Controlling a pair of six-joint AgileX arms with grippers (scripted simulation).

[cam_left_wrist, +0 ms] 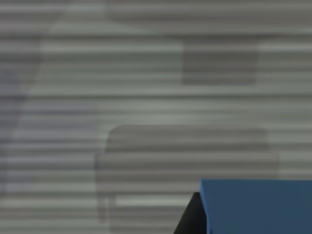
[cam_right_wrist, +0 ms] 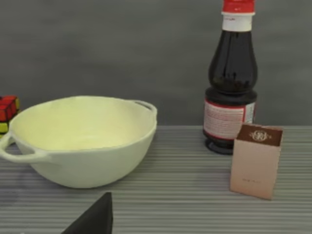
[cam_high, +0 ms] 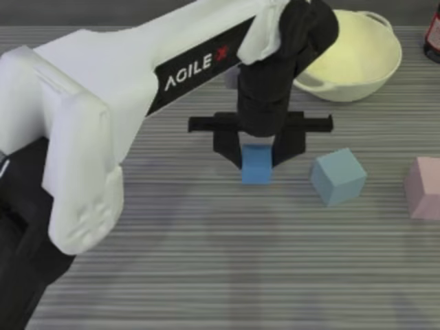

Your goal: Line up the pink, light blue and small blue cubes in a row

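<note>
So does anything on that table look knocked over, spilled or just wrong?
Nothing spilled or toppled. The bowl, bottle and little carton stand upright. The only untidy thing is the light blue cube, turned askew to the table's stripes, while the small blue cube sits squarely between the left gripper fingers.

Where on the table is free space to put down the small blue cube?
Bare table lies along the near edge, below the cubes. The left gripper holds the small blue cube; right of it the light blue cube and pink cube leave narrow gaps. The bowl crowds the far side.
</note>
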